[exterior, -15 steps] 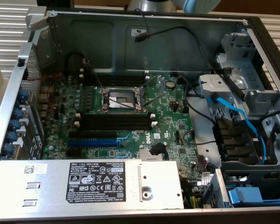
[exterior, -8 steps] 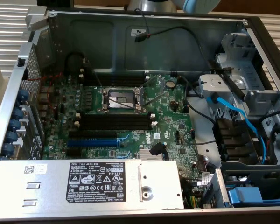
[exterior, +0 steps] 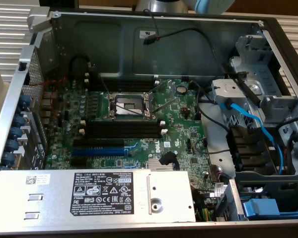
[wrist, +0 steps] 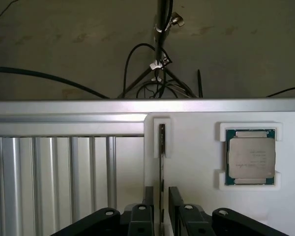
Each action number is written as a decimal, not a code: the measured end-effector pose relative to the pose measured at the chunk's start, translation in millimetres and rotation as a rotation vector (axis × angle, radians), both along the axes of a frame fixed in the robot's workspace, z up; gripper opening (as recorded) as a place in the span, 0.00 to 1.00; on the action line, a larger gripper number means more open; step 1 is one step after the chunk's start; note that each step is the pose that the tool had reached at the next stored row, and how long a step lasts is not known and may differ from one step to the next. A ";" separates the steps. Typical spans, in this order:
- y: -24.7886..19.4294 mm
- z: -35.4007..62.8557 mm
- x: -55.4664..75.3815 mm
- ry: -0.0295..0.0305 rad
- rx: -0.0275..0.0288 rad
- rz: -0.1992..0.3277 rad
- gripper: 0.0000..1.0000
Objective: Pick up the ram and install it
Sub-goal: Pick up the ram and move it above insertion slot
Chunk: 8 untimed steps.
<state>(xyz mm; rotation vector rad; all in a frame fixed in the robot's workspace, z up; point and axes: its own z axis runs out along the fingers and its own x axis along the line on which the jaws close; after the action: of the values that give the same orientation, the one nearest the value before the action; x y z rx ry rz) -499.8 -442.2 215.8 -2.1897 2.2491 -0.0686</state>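
Wrist view confirms my gripper (wrist: 161, 196), fingers apart, sits astride the ram (wrist: 162, 162), upright on edge in its white cradle (wrist: 156, 142) at my twelve o'clock; I judge centred, square closing prevents tilting it.

Power supply label (exterior: 102, 191): "DELL" in bold at its upper corner on the exterior view's left; "112112-11" toward the opposite edge; rows of certification marks, fine print too small to read.
Motherboard (exterior: 181, 121): white "DELL" lettering (exterior: 158, 147).
Barcode sticker (exterior: 37, 179) on the power supply: print illegible.
White tag (exterior: 147, 33) on the chassis wall: illegible.
Processor (wrist: 250, 157) lid: markings faint, unreadable.
Ram (wrist: 162, 147), edge-on: nothing legible.
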 end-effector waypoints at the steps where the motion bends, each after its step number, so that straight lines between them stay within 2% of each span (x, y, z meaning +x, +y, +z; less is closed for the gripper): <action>1: 0.1 -0.5 0.1 -0.0003 0.0001 0.001 0.27; 8: 0.0 -4.8 0.6 -0.0009 -0.0001 0.011 0.27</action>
<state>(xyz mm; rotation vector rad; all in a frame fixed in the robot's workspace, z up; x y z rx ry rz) -499.2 -442.2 210.9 -2.2016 2.2362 -0.0696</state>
